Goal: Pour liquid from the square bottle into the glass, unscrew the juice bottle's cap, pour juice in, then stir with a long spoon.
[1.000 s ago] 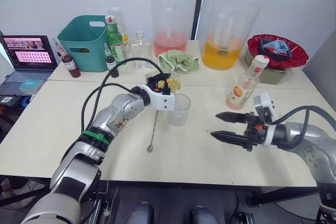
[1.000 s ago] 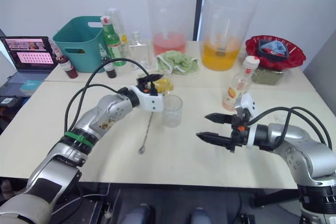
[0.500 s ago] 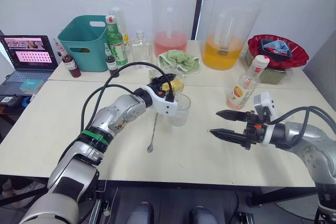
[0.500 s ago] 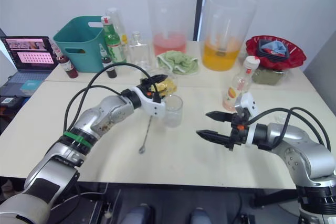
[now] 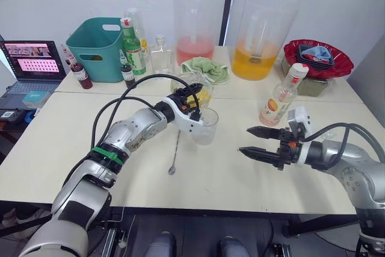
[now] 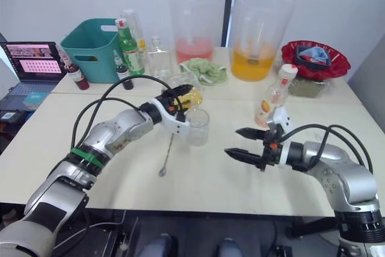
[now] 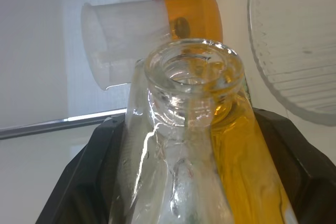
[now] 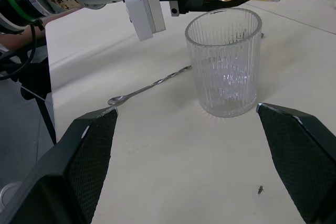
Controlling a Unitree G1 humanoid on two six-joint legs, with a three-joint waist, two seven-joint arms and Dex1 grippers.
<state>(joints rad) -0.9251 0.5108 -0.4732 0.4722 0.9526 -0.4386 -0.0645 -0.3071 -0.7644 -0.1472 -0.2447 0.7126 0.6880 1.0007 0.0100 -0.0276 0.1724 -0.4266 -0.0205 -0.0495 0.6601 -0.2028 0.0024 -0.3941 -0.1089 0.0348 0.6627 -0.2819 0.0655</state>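
Since the earlier frames the square bottle (image 5: 197, 90) has been tipped further and carried closer to the glass (image 5: 205, 126) — its open neck is now held just above the rim, lying nearly on its side, with the amber liquid pooled along the lower wall. The left hand (image 5: 191, 97) is clamped on the bottle's body. No stream is seen yet and the glass looks empty in the right wrist view, so the first pour is judged to be just beginning. The right hand (image 5: 260, 142) is held with fingers apart above the tabletop (image 5: 228, 179), near the glass, gripping nothing. The juice bottle (image 5: 281, 96) stands capped behind it; the long spoon (image 5: 175, 151) lies flat beside the glass, untouched. Surroundings — a pale tabletop before a white wall, with two large jugs, a teal basket (image 5: 96, 48), a green cloth (image 5: 207, 69), a red bowl (image 5: 317, 57) and a laptop (image 5: 31, 64) at the far left.
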